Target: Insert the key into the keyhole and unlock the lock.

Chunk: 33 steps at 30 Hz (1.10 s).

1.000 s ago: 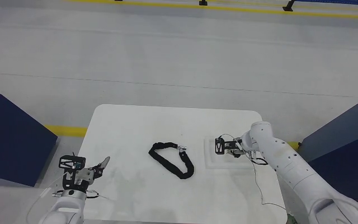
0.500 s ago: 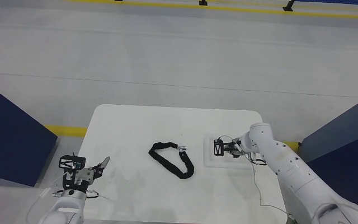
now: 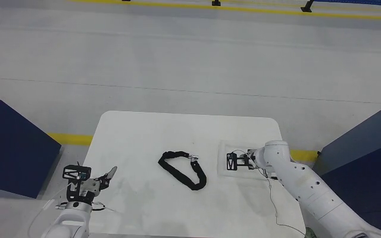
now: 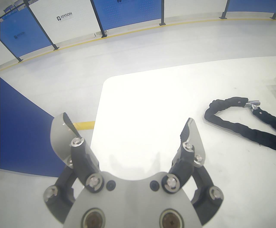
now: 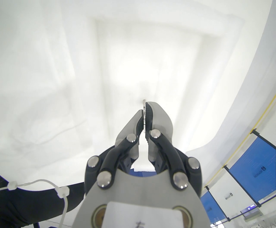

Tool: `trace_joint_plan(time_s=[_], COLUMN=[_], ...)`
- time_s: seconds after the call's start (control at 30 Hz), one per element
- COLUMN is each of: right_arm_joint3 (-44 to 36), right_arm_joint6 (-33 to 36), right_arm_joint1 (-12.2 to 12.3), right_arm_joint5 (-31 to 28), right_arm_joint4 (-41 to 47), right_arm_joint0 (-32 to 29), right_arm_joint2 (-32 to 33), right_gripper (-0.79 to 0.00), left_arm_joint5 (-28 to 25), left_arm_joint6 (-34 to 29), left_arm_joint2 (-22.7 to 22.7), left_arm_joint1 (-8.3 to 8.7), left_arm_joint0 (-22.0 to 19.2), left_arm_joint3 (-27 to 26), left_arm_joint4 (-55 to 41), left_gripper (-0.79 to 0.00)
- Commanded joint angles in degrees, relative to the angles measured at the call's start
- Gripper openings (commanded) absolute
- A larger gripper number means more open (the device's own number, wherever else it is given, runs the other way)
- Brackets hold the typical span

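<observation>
– Claw on the right arm [image 3: 230, 160], what is it doing?
– Clenched on the key [image 5: 144, 109]. The right wrist view has a thin metal piece edge-on between the pads, over the white floor of a shallow tray [image 5: 215, 43].
– And from above?
– That claw sits over the same tray [image 3: 221, 172], on the robot's right part of the white surface [image 3: 149, 131].
– Has anything changed over the last second?
– The right arm has drawn back toward the robot, and its claw has slid slightly toward the chain while staying over the tray. The left arm has not moved, and neither has the chain.
– Where is the lock?
– In the middle of the surface: a black sleeved chain [image 3: 177, 173] in a loose loop, with its metal ends [image 3: 192, 157] meeting on the side nearer the tray. It lies apart from both claws.
– And the left claw [image 4: 127, 119]?
– Released, with the fingers spread wide and nothing between them. It hangs at the near left corner of the surface [image 3: 106, 177].
– What does the left wrist view give?
– The chain [image 4: 232, 124] off to one side, and its metal ends [image 4: 252, 104] in more detail.
– Any writing?
– Blue and white panels [image 4: 64, 17] beyond the floor carry a logo with a word. More such panels [image 5: 254, 166] appear in the right wrist view.
</observation>
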Motion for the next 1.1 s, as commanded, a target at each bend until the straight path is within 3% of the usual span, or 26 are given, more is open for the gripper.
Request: trace_joint_plan(time_s=[0.0, 0.77, 0.9, 1.07], right_arm_joint3=[-0.9, -10.4, -11.2, -10.9], right_arm_joint6=[-0.2, 0.0, -1.3, -4.4], right_arm_joint1=[0.2, 2.3, 2.8, 3.7], right_arm_joint5=[0.7, 1.8, 2.1, 0.4], right_arm_joint4=[-1.2, -3.4, -0.2, 10.3], right_arm_joint0=[-1.0, -8.0, -9.1, -11.6], right_arm_joint2=[0.3, 8.1, 11.1, 17.5], right_gripper=[-0.785, -0.785, -0.785, -0.785], left_arm_joint5=[0.0, 0.0, 0.0, 0.0], left_arm_joint6=[0.0, 0.0, 0.0, 0.0], left_arm_joint2=[0.0, 0.0, 0.0, 0.0], left_arm_joint1=[0.00, 0.00, 0.00, 0.00], left_arm_joint0=[0.0, 0.0, 0.0, 0.0], left_arm_joint3=[0.0, 0.0, 0.0, 0.0], left_arm_joint4=[0.0, 0.0, 0.0, 0.0], left_gripper=[0.000, 0.000, 0.000, 0.000])
